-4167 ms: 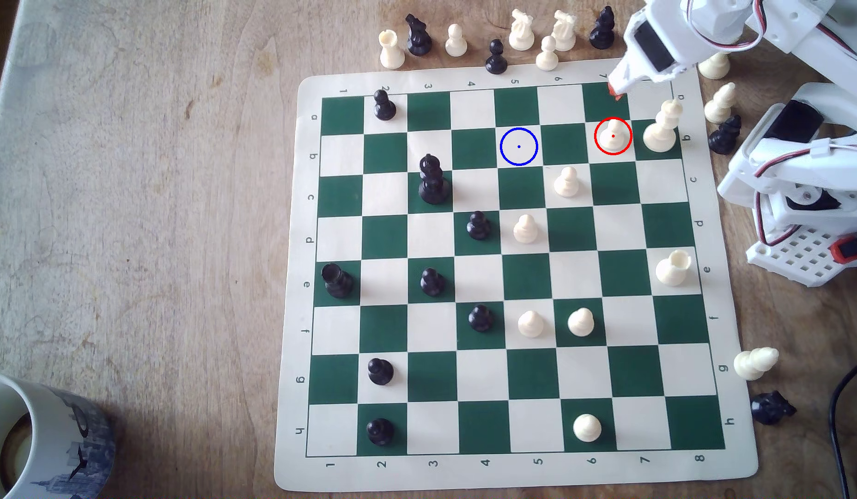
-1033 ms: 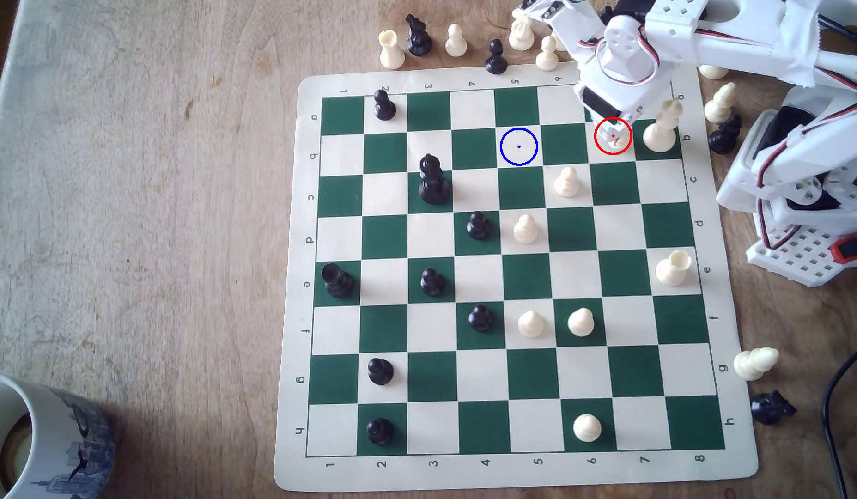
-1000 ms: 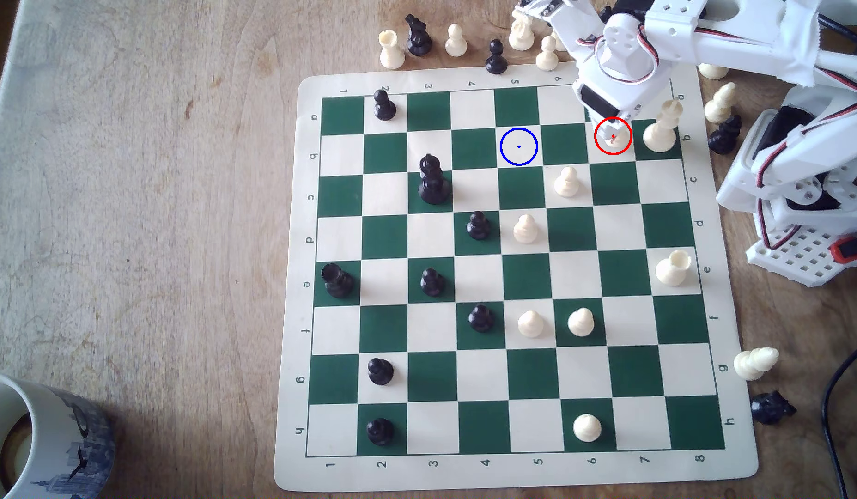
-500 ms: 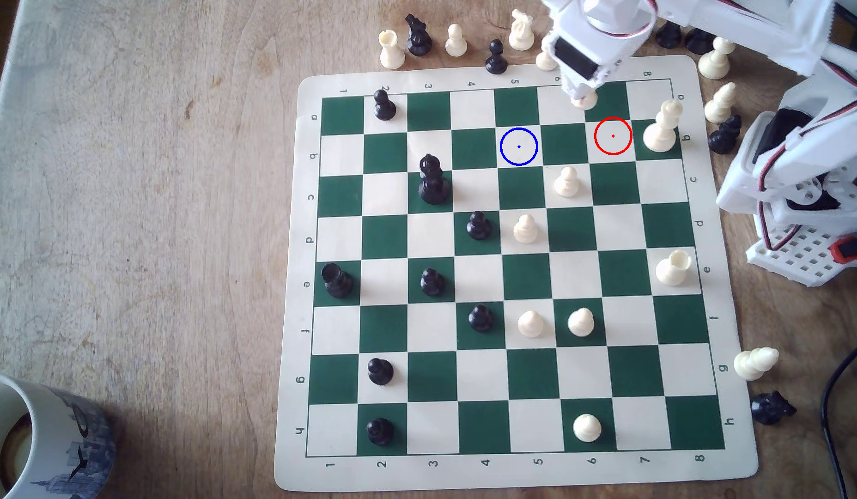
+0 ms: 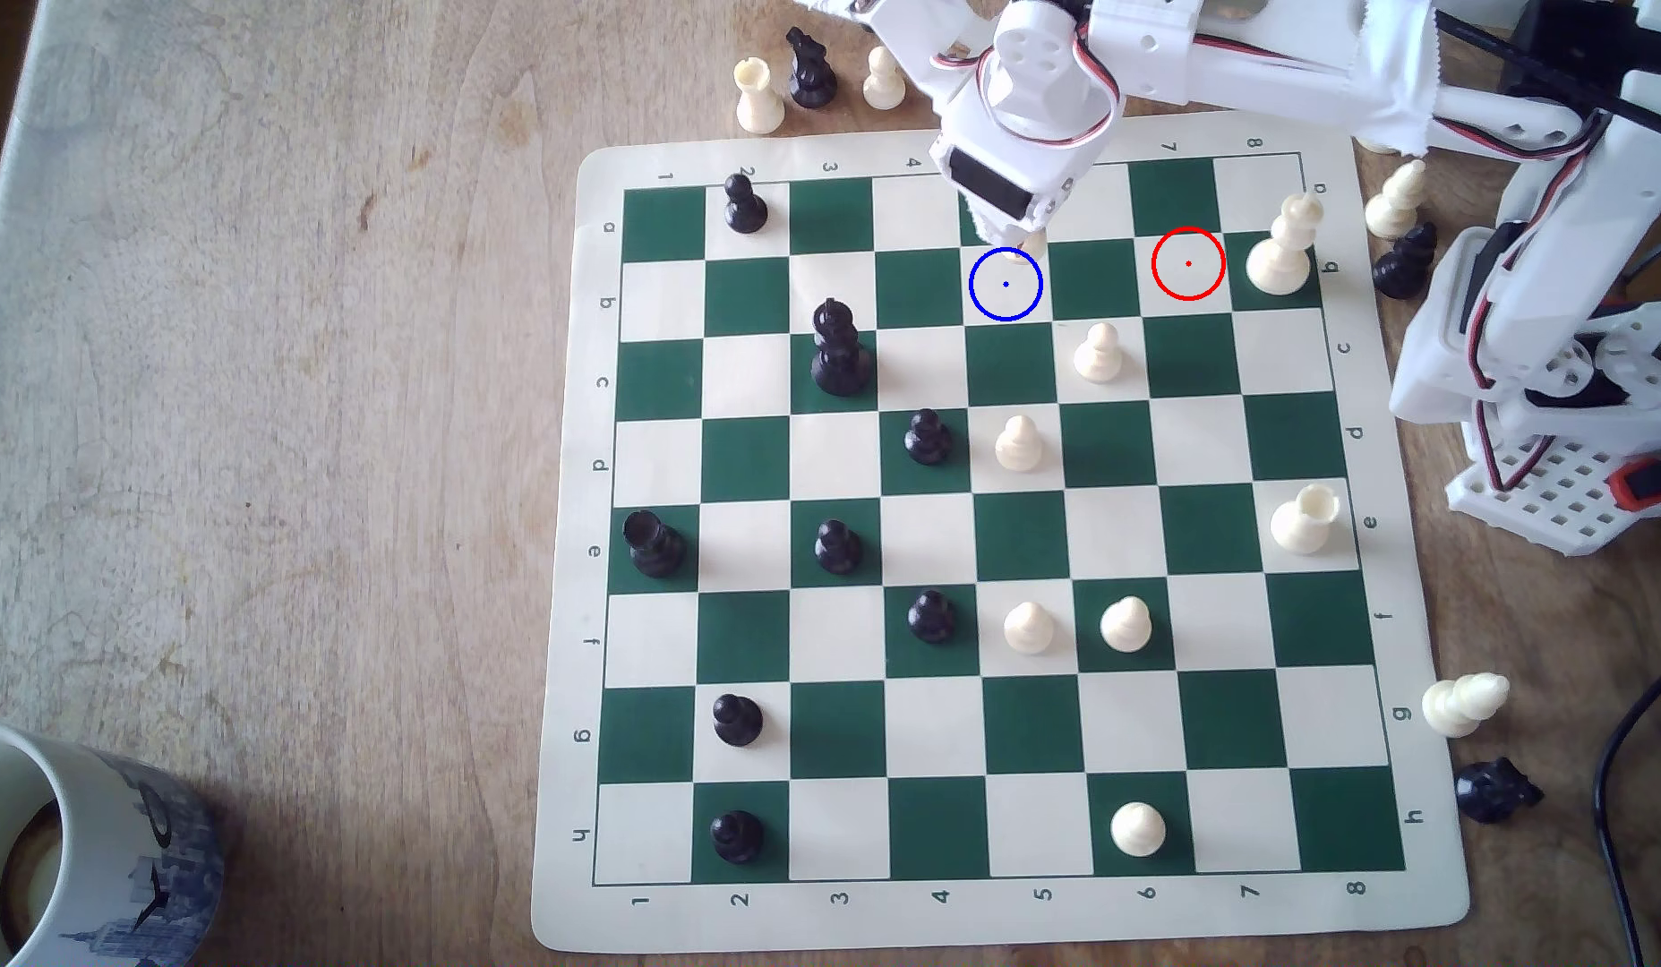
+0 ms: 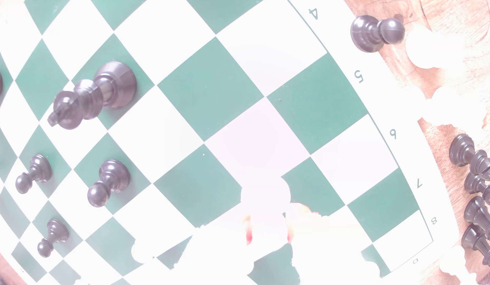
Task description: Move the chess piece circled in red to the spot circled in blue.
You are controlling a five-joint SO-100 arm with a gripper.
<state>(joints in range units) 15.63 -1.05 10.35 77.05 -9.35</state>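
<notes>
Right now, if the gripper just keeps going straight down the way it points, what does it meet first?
Probably the blue-circled square itself. The gripper holds the cream pawn at that circle's far edge, and the square looks bare. The pawn's base should touch first, though height above the board is unclear.

The cream pawn (image 5: pixel 1034 245) is lifted above the board; only its lower part shows, at the far edge of the blue-circled square (image 5: pixel 1006 284). That cream square lies in row b, column 5, and nothing stands on it.

In the wrist view, the pawn (image 6: pixel 265 194) is overexposed.
</notes>
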